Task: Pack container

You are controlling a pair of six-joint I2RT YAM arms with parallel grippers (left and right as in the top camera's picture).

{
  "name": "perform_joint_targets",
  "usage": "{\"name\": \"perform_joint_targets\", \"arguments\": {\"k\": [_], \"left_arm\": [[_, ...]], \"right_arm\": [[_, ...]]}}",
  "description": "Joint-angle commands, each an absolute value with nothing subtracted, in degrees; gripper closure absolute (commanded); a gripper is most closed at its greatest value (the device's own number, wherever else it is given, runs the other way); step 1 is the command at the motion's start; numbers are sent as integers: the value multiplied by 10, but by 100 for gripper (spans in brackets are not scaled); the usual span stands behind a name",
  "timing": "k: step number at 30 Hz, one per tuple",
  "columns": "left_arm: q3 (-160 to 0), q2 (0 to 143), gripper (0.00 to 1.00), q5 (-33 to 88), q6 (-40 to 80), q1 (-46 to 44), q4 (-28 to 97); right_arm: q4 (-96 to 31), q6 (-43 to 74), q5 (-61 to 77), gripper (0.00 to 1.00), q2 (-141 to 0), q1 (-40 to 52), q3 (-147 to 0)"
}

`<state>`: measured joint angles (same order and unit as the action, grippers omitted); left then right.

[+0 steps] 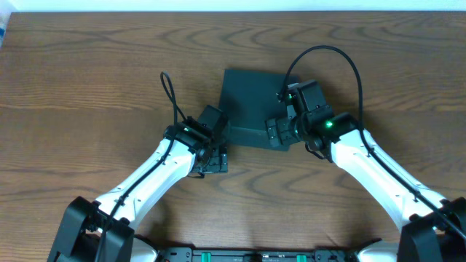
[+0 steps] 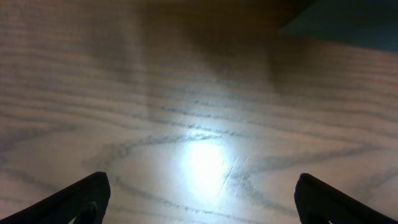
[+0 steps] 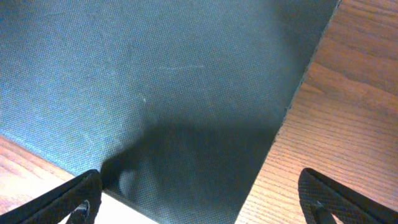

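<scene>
The container (image 1: 251, 102) is a dark teal-black square box lying shut in the middle of the wooden table. My right gripper (image 1: 277, 134) hovers over its near right corner. In the right wrist view the lid (image 3: 174, 81) fills most of the picture, and the open gripper (image 3: 199, 202) straddles the box's corner with nothing between the fingers. My left gripper (image 1: 213, 161) is just off the box's near left corner, over bare wood. Its wrist view shows the gripper (image 2: 202, 202) open and empty, with only a corner of the container (image 2: 348, 22) at the top right.
The wooden table (image 1: 87, 87) stretches to either side of the box. A pale strip (image 3: 124, 213) shows beside the box's near edge in the right wrist view. A bright glare spot (image 2: 202, 158) lies on the wood under the left gripper.
</scene>
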<state>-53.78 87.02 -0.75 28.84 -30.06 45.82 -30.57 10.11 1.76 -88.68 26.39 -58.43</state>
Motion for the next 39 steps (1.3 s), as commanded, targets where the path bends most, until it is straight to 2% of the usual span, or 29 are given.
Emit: {"name": "perform_joint_targets", "arguments": {"k": [1,18,27,39], "left_arm": [[-536,874,5,-36,309,-302,451],[-536,874,5,-67,315,-302,423],[-536,881,5,-92,315,-302,360],[-535,953,4,-94,313,-302,330]], "right_arm": [[-307,109,2,1,-892,268,-583],[-304,118,-17,1,-934,268,-583],[-304,118,-17,1,-934,268,-583],[-304,118,-17,1,-934,268,-583]]}}
